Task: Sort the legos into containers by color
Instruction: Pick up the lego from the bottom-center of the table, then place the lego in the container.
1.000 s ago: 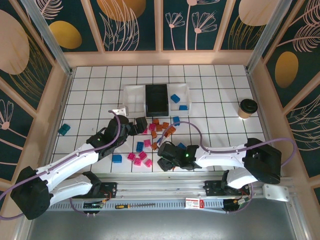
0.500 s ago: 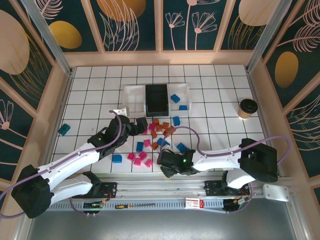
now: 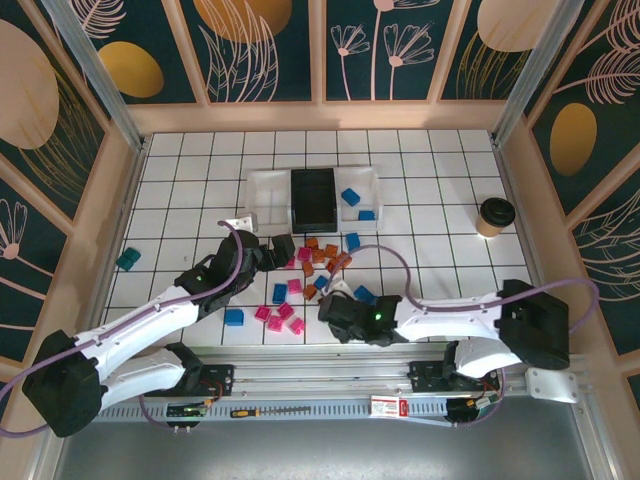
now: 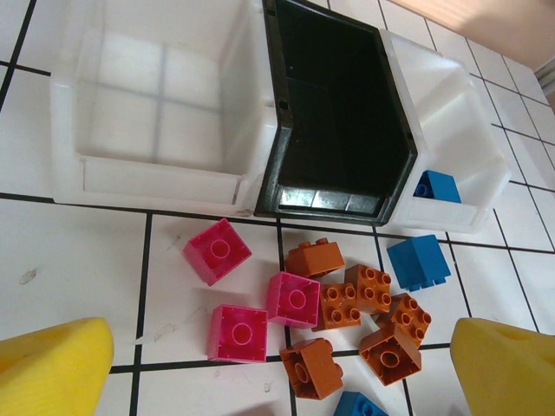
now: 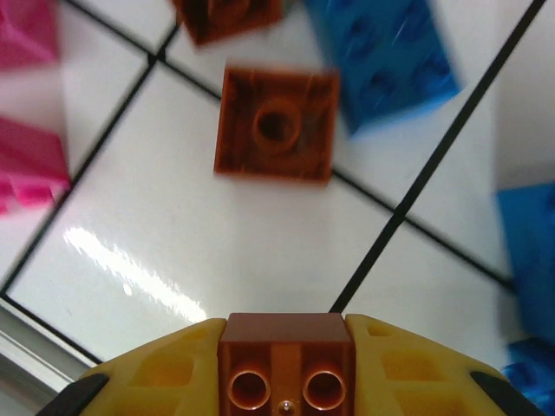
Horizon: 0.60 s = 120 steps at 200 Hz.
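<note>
A small orange-brown plastic lego brick (image 5: 286, 368) is pinched at the very tips of the clamped right gripper (image 5: 286, 347) (not much bite, though depth is hard to judge). It could be twisted loose on the lift. The black plastic tray (image 3: 313, 198) and two white plastic trays (image 3: 268, 195) sit well ahead of the fingers. The left gripper (image 4: 277, 368) is spread wide beside that path, so an arm could get bumped.

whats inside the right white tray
Right white tray: two blue legos, one mid-floor, one by the near wall. Its wall hides part of one in the left wrist view.
</note>
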Available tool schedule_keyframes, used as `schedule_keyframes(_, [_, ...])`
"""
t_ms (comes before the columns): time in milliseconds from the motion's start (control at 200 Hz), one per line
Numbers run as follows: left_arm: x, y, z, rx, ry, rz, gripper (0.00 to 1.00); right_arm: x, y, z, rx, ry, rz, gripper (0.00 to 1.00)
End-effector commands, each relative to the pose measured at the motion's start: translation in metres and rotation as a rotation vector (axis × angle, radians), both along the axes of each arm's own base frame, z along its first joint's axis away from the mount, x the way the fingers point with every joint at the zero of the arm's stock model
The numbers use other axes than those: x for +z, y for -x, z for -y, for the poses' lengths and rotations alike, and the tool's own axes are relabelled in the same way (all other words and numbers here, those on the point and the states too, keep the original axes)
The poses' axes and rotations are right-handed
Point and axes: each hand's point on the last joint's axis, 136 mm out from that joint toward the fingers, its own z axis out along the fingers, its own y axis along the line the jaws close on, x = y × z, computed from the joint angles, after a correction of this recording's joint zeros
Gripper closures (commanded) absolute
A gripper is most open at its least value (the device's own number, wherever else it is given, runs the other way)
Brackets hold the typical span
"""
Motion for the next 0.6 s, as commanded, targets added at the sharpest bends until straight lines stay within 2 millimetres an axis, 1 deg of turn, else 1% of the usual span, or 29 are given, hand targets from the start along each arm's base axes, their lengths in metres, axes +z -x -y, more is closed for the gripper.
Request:
schedule_keyframes(0, [0.004, 0.0, -0.008, 0.04, 0.009, 0.016, 0.01, 0.072, -0.054, -0.018, -0.057, -0.19, 0.184, 0.78])
schedule_keyframes(40, [0.004, 0.0, -0.008, 0.044, 0.013, 0.016, 0.01, 0.095, -0.073, -0.023, -0.065, -0.264, 0.225, 0.78])
schedule_keyframes(55, [0.004, 0.0, -0.009, 0.046, 0.014, 0.015, 0.01, 0.1, -0.077, -0.024, -0.066, -0.278, 0.233, 0.78])
schedule_keyframes(75, [0.003, 0.001, -0.009, 0.047, 0.013, 0.012, 0.01, 0.113, -0.089, -0.026, -0.076, -0.316, 0.262, 0.79])
schedule_keyframes(105, [0.003, 0.001, -0.009, 0.049, 0.013, 0.011, 0.01, 0.124, -0.1, -0.027, -0.082, -0.347, 0.282, 0.79])
schedule_keyframes(120, [0.002, 0.001, -0.009, 0.049, 0.015, 0.009, 0.01, 0.132, -0.11, -0.028, -0.091, -0.372, 0.295, 0.79])
schedule_keyframes(175, [0.0, 0.002, -0.011, 0.057, 0.015, 0.002, 0.01, 0.145, -0.133, -0.029, -0.107, -0.407, 0.325, 0.79])
schedule_keyframes(245, [-0.003, 0.003, -0.013, 0.064, 0.013, -0.004, 0.01, 0.156, -0.163, -0.032, -0.134, -0.426, 0.36, 0.79])
schedule_keyframes(330, [-0.007, 0.005, -0.017, 0.081, 0.001, -0.014, 0.01, 0.16, -0.198, -0.035, -0.171, -0.434, 0.393, 0.79])
schedule_keyframes(360, [-0.009, 0.005, -0.019, 0.087, -0.002, -0.018, 0.01, 0.156, -0.21, -0.037, -0.184, -0.431, 0.393, 0.79])
schedule_keyframes(390, [-0.01, 0.006, -0.021, 0.094, -0.007, -0.021, 0.01, 0.157, -0.22, -0.04, -0.196, -0.436, 0.399, 0.79])
schedule_keyframes(435, [-0.011, 0.007, -0.023, 0.102, -0.014, -0.026, 0.01, 0.149, -0.238, -0.04, -0.23, -0.427, 0.397, 0.79])
schedule_keyframes(475, [-0.013, 0.008, -0.026, 0.113, -0.021, -0.031, 0.01, 0.147, -0.252, -0.043, -0.246, -0.436, 0.396, 0.79])
schedule_keyframes(500, [-0.014, 0.009, -0.028, 0.121, -0.025, -0.036, 0.01, 0.14, -0.26, -0.045, -0.25, -0.436, 0.383, 0.78])
schedule_keyframes(546, [-0.015, 0.01, -0.031, 0.131, -0.03, -0.042, 0.01, 0.134, -0.271, -0.051, -0.254, -0.434, 0.374, 0.78])
schedule_keyframes(596, [-0.017, 0.013, -0.036, 0.146, -0.036, -0.052, 0.01, 0.123, -0.285, -0.056, -0.265, -0.411, 0.36, 0.77])
